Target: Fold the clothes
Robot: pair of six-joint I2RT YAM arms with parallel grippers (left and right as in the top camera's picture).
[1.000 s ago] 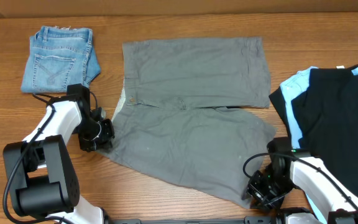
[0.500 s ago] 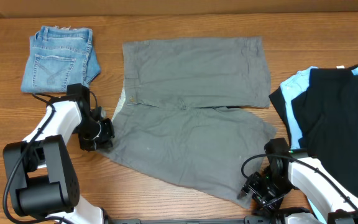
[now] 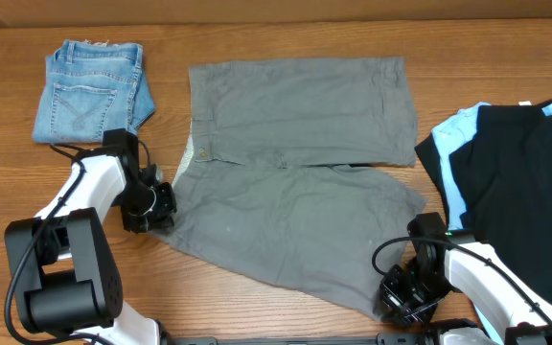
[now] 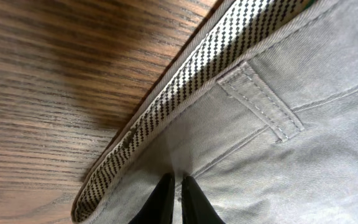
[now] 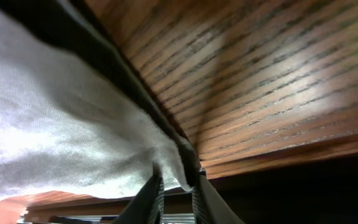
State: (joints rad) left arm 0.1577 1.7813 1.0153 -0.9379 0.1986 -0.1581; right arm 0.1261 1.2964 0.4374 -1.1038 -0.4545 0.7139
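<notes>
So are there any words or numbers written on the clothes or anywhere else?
None: no word, number, brand or sign can be read in any view.
The grey shorts are plain. Their waistband lining shows only a black-and-white check pattern, not letters.
The denim shorts show stitching only.
The black garment shows no print. A tiny white bit at its top edge is too small to read.

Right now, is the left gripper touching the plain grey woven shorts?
Touching. The left wrist view shows the left gripper closed, pinching the fabric of the plain grey woven shorts, with no gap between them.
</notes>
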